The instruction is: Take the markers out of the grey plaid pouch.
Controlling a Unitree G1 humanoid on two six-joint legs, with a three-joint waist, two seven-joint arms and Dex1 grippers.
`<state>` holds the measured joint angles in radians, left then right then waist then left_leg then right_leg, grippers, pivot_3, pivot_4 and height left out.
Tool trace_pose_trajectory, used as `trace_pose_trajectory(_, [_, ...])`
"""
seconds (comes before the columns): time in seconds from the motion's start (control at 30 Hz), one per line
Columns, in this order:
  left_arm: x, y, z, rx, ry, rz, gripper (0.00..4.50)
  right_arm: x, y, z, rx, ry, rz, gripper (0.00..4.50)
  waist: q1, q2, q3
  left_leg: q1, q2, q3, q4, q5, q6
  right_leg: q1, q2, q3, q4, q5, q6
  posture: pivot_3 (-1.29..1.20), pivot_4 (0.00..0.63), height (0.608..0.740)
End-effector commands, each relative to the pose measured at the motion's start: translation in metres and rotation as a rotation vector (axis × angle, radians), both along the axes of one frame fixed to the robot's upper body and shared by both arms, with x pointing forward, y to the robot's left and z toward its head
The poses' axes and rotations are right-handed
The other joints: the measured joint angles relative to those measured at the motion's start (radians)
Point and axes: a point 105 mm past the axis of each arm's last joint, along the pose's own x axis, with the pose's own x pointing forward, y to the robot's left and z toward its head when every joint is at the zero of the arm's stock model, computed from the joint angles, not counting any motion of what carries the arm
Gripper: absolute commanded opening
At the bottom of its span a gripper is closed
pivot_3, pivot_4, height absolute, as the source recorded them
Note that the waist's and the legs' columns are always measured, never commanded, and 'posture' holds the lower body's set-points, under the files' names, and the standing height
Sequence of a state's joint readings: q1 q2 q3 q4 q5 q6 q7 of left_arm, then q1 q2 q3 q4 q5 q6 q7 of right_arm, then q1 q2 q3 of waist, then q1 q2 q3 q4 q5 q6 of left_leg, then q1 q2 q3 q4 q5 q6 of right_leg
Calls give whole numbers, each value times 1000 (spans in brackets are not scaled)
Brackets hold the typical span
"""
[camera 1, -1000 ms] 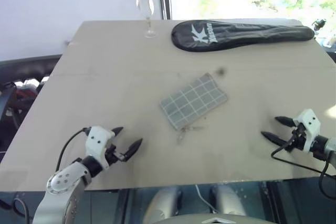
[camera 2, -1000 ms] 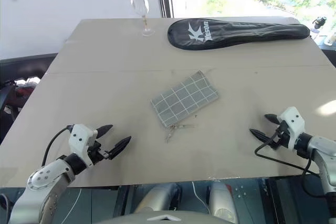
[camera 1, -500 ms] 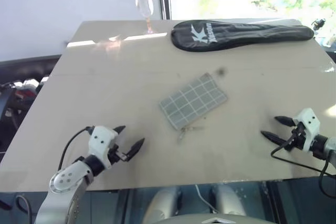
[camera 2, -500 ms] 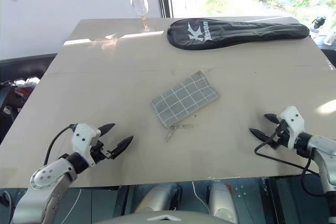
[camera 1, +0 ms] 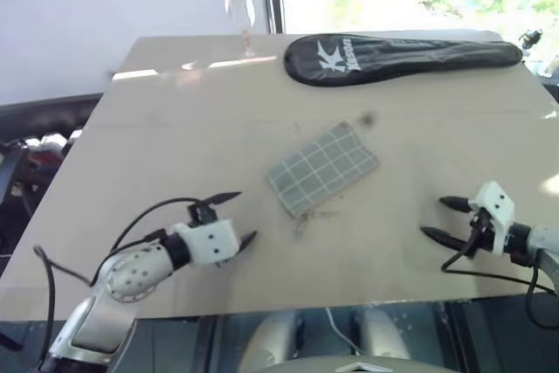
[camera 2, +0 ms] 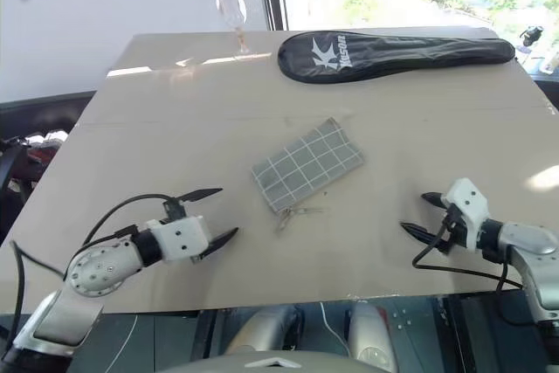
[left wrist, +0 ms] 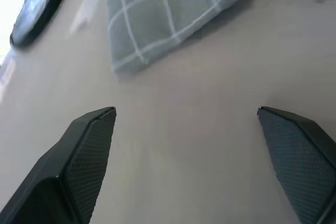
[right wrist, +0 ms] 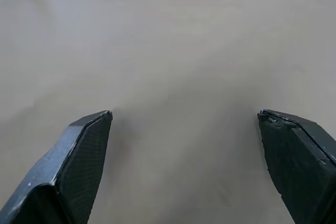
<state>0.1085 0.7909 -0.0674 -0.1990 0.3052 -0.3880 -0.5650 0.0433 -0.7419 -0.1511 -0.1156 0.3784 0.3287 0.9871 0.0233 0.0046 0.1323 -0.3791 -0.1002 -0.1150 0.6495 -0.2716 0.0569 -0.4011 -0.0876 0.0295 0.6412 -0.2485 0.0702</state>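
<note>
The grey plaid pouch point(camera 1: 321, 168) lies flat and askew near the middle of the tan table point(camera 1: 175, 128), with a small pull cord point(camera 1: 307, 216) trailing from its near corner. The markers are hidden from view. My left gripper point(camera 1: 243, 216) hovers open to the pouch's near left, pointing toward it, and nothing sits between its fingers. In the left wrist view the pouch point(left wrist: 168, 14) lies just beyond the spread fingers point(left wrist: 89, 145). My right gripper point(camera 1: 432, 217) is open over bare table to the pouch's right, also empty.
A long black racket cover point(camera 1: 393, 57) with white lettering lies along the table's far edge. A wine glass point(camera 1: 242, 15) stands at the far side, left of it. The table's near edge point(camera 1: 349, 299) runs just under both grippers.
My left gripper has rolled, so one finger now sits farther than the other, and it has shifted right toward the pouch. The right gripper has moved a little left. The pouch has not moved.
</note>
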Motion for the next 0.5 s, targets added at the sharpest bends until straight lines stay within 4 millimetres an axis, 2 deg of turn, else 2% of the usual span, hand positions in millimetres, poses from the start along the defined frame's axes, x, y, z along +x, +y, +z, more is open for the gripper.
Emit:
trace_pose_trajectory(0.03, [7, -7, -30, 137, -20, -83, 4470, 2, 25, 20, 71, -53, 57, 4500, 5, 3, -1, 0, 0, 0, 0, 0, 0, 0, 0, 0, 0, 0, 0, 0, 150, 740])
trace_pose_trajectory(0.13, [21, -22, -33, 166, -89, -158, 4470, -1, 40, 25, 117, -50, 82, 4500, 21, 7, -4, 1, -1, -3, 1, 0, 0, 3, 0, -3, 1, 0, 0, 0, 150, 740])
trace_pose_trajectory(0.23, [37, -46, -42, 190, -135, -248, 4470, -8, 60, 28, 152, -33, 133, 4500, 33, 7, -5, 2, -2, -5, 3, 0, 0, 5, 0, -5, 1, 0, 0, 0, 150, 740])
trace_pose_trajectory(0.43, [57, -73, -52, 225, -178, -356, 4470, -13, 81, 29, 164, -28, 173, 4500, 46, 6, -10, 2, -3, -5, 4, 0, 0, 6, 0, -10, 1, 0, 1, 0, 150, 740])
trace_pose_trajectory(0.5, [61, -78, -54, 232, -184, -376, 3941, -12, 82, 30, 162, -34, 169, 4500, 46, 5, -13, 2, -3, -6, 5, 3, -3, 7, 0, -11, 1, 0, 1, 0, 150, 740])
